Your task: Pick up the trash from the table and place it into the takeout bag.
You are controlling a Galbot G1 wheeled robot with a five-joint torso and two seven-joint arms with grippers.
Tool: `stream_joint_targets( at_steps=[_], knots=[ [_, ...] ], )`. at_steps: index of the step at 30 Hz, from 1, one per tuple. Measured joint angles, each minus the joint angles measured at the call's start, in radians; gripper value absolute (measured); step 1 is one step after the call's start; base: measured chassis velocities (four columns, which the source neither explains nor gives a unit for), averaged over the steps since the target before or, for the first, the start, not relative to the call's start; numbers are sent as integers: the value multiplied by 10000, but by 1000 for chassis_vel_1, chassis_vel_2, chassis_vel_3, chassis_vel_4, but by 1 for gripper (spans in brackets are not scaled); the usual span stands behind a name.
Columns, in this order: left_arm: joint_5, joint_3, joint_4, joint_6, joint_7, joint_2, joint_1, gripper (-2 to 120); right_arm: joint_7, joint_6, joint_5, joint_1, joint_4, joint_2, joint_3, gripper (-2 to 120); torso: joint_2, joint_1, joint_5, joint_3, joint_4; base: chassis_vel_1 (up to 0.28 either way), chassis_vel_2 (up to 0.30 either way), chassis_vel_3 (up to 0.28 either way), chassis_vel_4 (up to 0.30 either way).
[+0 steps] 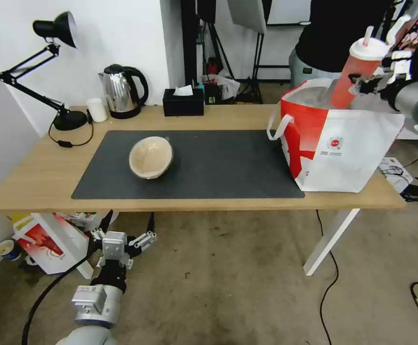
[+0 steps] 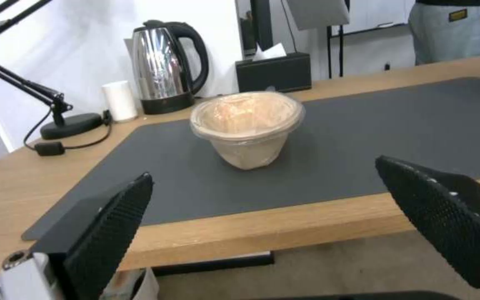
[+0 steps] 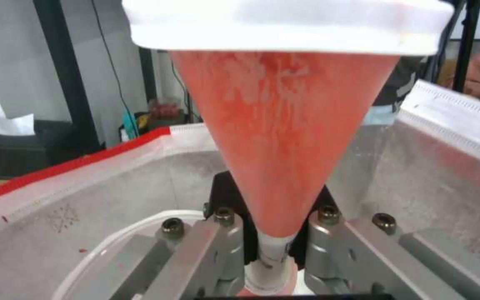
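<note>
The long rectangular table (image 1: 36, 187) has a light wood top, white legs and a big dark grey mat (image 1: 218, 167) over its middle, and it stands on a stained grey concrete floor (image 1: 238, 287) against a white wall. Along the far edge stand a black articulated desk lamp (image 1: 55, 72), a small plain white cup (image 1: 97, 109), a chrome electric kettle with a black handle (image 1: 122, 91) and a black tissue box (image 1: 183, 102). A red-and-white carton (image 1: 46, 242) sits on the floor under the table's left end.

The smaller tan paper bowl (image 1: 151, 157) lies tilted on the mat, left of centre. The left wrist view shows it from the side, with a clear film over its mouth. The left gripper (image 1: 122, 242) points forward just in front of the near table edge, a little above table height, with its black textured fingers (image 2: 112, 225) spread wide, holding nothing.

At the right end stands the large boxy white takeout bag with red panels (image 1: 336, 153), a white loop handle hanging from its left side. It bears a small round red logo (image 1: 334, 143) with a line of print under it, too small to read. The right gripper (image 1: 362, 84) is clamped on the tall red drink cup with white lid and straw (image 1: 355, 72), held tilted over the bag's open top, its lower end inside the mouth. The right wrist view adds the silver foil lining (image 3: 73, 208) and the rim of a large white round bowl (image 3: 123, 237) inside the bag.
</note>
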Motion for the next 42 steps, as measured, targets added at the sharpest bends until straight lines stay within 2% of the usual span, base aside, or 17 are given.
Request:
stream_joint_targets(
  at_steps=[20,24,25,28,31,32,33,36,37,42],
  knots=[
    [0,0,0,0,0,0,0,100,-92,89,-613,152,-794,552,-570,9,0,1,0,-1,1,0,0,0,0],
    [0,0,0,0,0,0,0,100,193,-204,-632,149,-672,401,-577,26,0,0,0,-1,-1,0,0,0,0],
    [0,0,0,0,0,0,0,100,193,-204,-632,149,-672,401,-577,26,0,0,0,-1,-1,0,0,0,0],
    [0,0,0,0,0,0,0,100,406,-459,-663,27,-414,308,-444,39,0,1,0,-1,1,0,0,0,0],
    [0,0,0,0,0,0,0,100,495,-584,-671,-49,-286,257,-376,46,0,1,0,-1,1,0,0,0,0],
    [0,0,0,0,0,0,0,100,558,-757,-678,-106,-151,171,-336,54,0,1,1,-1,0,0,0,0,0],
    [0,0,0,0,0,0,0,100,558,-757,-678,-106,-151,171,-336,54,0,1,1,-1,0,0,0,0,0],
    [0,0,0,0,0,0,0,100,691,-1282,-778,-186,182,-45,-131,69,0,1,0,-1,-2,0,0,0,0],
    [0,0,0,0,0,0,0,100,691,-1282,-778,-186,182,-45,-131,69,0,1,0,-1,-2,0,0,0,0],
    [0,0,0,0,0,0,0,100,979,-1542,-873,-301,407,-135,-39,89,0,1,1,-1,0,0,0,0,0]
  ],
)
